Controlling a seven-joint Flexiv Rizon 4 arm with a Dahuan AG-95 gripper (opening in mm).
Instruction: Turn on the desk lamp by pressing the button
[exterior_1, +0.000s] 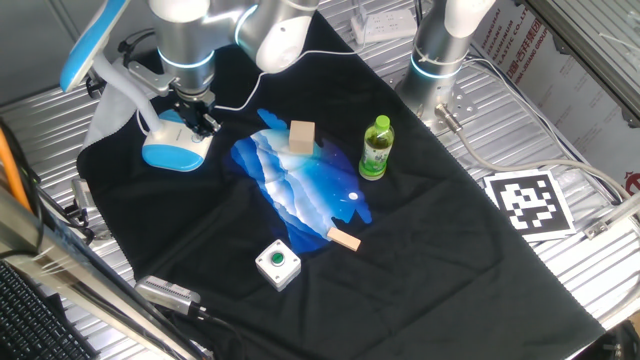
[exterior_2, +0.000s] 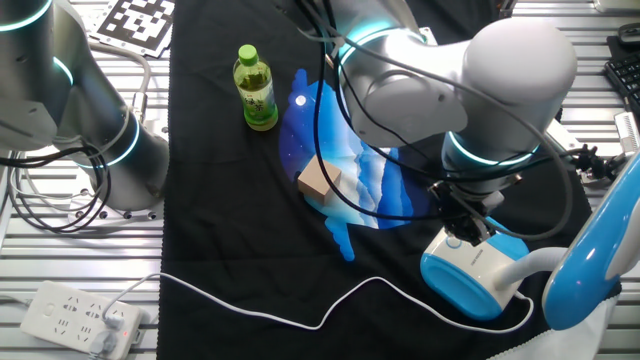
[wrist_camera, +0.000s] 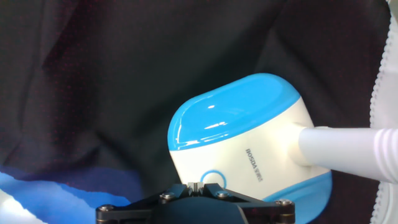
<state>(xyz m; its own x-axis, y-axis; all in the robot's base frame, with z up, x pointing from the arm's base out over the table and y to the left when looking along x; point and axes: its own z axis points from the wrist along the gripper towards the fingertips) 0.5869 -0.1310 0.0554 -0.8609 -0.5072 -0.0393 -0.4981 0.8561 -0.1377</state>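
Observation:
The desk lamp's blue-and-white oval base (exterior_1: 175, 145) sits at the black cloth's far left. It also shows in the other fixed view (exterior_2: 475, 275) and takes up part of the hand view (wrist_camera: 242, 137). Its white neck (wrist_camera: 348, 152) runs off to the right, and its long blue head (exterior_1: 95, 45) shows no light. The button (wrist_camera: 212, 177) is a small pale disc with a blue ring on the white part of the base. My gripper (wrist_camera: 194, 185) is shut, fingertips touching each other, right above the base at the button's left edge. It also shows in both fixed views (exterior_1: 195, 118) (exterior_2: 468, 228). I cannot tell whether it touches the button.
A green bottle (exterior_1: 375, 148) stands mid-cloth beside a wooden block (exterior_1: 302, 136) on a blue-white patch (exterior_1: 300, 180). A smaller wooden block (exterior_1: 344, 238) and a green button on a white box (exterior_1: 277, 264) lie nearer. A white cable (exterior_2: 300, 310) and power strip (exterior_2: 75, 318) lie by the cloth's edge.

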